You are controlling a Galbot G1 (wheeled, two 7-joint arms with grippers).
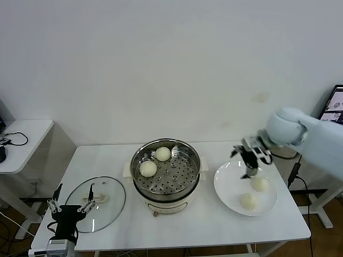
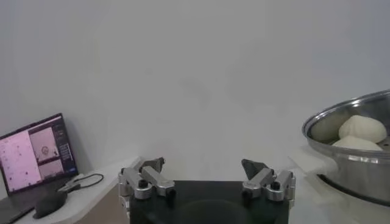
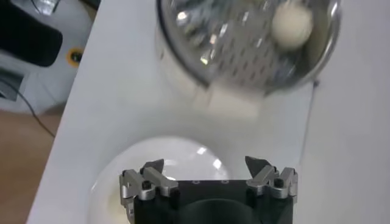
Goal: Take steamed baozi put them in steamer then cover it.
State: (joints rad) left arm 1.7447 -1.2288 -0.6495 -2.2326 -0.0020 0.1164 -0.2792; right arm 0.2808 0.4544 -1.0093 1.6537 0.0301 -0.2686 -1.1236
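Reaching down over the plate (image 1: pixel 228 193) for the next bun looks like the step in hand, and doing it well means bringing the right claw (image 1: pixel 250 160) straight down so its spread fingers straddle one bun rather than pressing on its crown. The right claw hangs released and empty above the far side of the plate, with the nearer bun (image 1: pixel 260 183) just below and beside it; that one seems the easier pick. The dough looks soft, so a gentle squeeze on the widest part should keep it from denting or rolling across the smooth plate into its neighbour.

On the bench (image 1: pixel 107 158) the steamer (image 1: pixel 166 167) is the largest thing: a round, shiny steel basket with a perforated floor, sitting on a cream pot base at the middle. Two baozi already lie inside it, toward the robot's left half, leaving bare floor on the other side for the rest. The cover (image 1: pixel 99 199), a clear glass lid with a metal rim and pale bar handle, lies flat on the bench to the steamer's left. The left claw (image 1: pixel 69 206) waits released at the near edge of that lid. Smallest are the steamed baozi (image 1: pixel 248 200) themselves: smooth, round, pale cream, two on the plate lying close but apart.
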